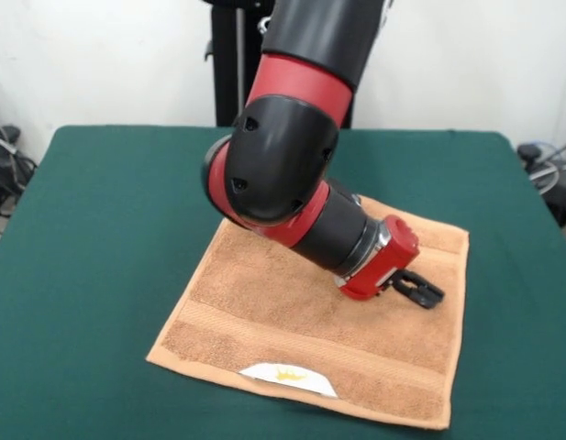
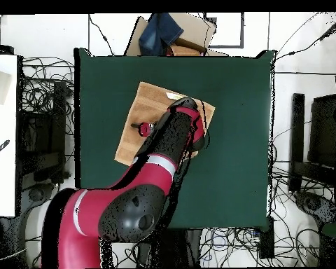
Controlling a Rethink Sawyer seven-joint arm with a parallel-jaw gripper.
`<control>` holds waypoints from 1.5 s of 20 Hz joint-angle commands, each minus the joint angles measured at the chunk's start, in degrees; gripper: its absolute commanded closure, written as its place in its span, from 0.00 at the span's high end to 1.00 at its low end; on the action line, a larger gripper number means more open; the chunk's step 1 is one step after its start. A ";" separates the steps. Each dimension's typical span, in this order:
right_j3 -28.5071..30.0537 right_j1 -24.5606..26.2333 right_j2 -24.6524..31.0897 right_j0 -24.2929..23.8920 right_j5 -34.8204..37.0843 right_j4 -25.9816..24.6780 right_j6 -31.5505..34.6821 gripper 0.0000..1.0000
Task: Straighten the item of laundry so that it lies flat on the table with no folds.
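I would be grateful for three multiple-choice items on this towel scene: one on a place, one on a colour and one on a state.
1. Where does the white label sit in the front view?
A. at the towel's near edge
B. at the towel's far edge
C. on the bare table

2. What colour is the table?
A. white
B. dark green
C. red

3. How does the towel lie?
A. bunched in a heap
B. spread out on the table
C. lifted clear of the table

Answers:
1 A, the label shows at the edge nearest the front camera.
2 B, green cloth surrounds the towel.
3 B, it lies spread out under the gripper, which hangs low above it.
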 commanded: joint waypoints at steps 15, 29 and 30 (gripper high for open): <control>2.74 0.53 8.05 3.25 7.43 3.58 16.30 0.00; 0.39 2.89 10.07 7.41 20.30 10.18 15.54 0.00; 0.51 2.81 9.71 7.45 20.22 9.83 16.07 0.00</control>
